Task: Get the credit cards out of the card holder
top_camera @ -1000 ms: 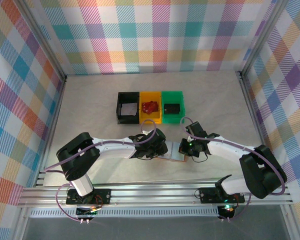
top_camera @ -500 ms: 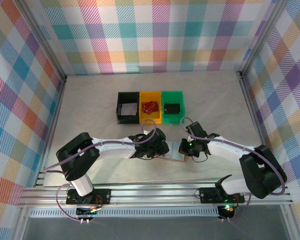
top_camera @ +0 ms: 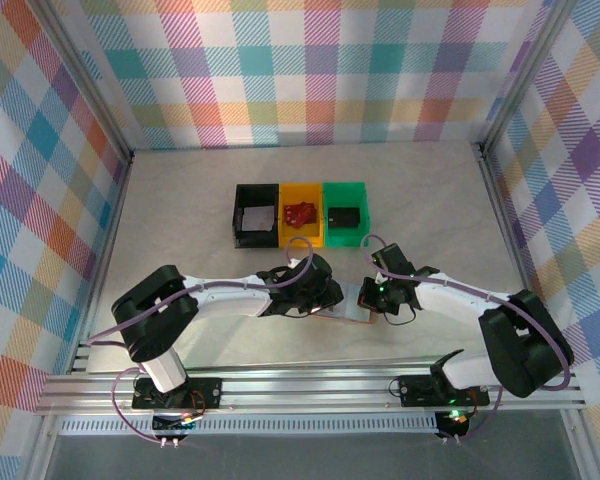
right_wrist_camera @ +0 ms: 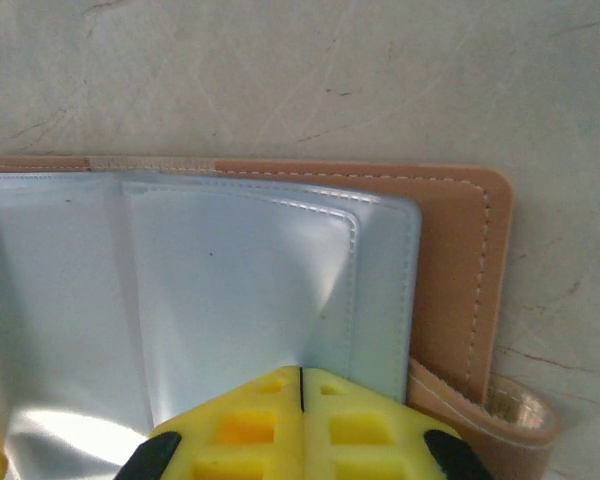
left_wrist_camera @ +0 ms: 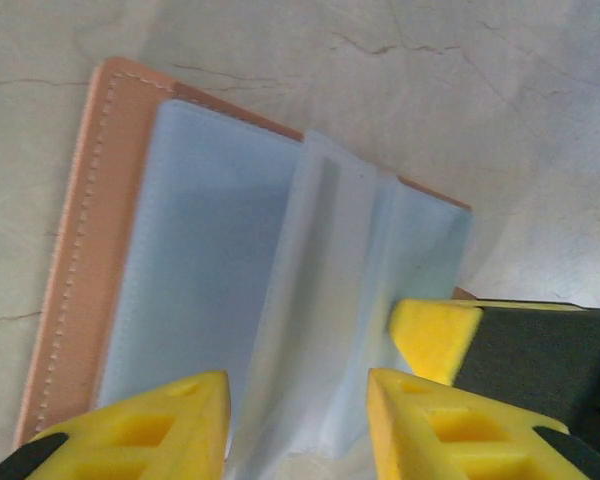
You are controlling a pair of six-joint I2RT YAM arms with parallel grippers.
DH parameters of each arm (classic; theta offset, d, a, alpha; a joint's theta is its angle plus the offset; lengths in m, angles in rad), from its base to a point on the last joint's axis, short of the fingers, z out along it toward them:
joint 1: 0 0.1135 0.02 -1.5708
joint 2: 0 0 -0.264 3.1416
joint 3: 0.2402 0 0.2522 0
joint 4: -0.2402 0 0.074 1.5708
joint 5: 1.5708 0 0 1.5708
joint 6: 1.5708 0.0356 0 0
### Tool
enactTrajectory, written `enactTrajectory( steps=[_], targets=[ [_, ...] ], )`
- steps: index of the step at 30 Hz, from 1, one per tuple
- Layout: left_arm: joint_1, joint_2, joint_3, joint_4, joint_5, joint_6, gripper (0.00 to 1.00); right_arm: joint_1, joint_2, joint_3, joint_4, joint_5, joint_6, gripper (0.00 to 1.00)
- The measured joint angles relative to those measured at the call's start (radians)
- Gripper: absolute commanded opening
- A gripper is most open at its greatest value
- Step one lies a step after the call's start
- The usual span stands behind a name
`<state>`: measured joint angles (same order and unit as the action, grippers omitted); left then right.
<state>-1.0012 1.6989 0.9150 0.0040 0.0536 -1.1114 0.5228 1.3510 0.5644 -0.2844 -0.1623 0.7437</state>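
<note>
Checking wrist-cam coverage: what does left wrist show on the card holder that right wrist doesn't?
Left wrist: the card holder's stitched tan edge, and the raised sleeve fold between the left gripper's parted fingers. Right wrist: a rounded tan corner, a strap tab, the right gripper shut over the pale panel. Both: the holder spread open on the table.

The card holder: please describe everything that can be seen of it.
The card holder lies open on the table. Its tan, leather-like cover has a stitched edge. Inside are pale blue-grey, glossy sleeves, and a middle leaf stands up at the fold. The left end effector straddles that leaf; whether it pinches it is unclear. The shut right end effector is at the right panel's edge. A strap tab juts from one corner.
</note>
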Motion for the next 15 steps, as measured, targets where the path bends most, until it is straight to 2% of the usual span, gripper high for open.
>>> enactTrajectory(
  steps=[15],
  targets=[
    [0.0,-0.015,0.0,0.058,0.026,-0.019,0.42,0.0,-0.03,-0.004,-0.022,0.0,0.0,0.0]
  ],
)
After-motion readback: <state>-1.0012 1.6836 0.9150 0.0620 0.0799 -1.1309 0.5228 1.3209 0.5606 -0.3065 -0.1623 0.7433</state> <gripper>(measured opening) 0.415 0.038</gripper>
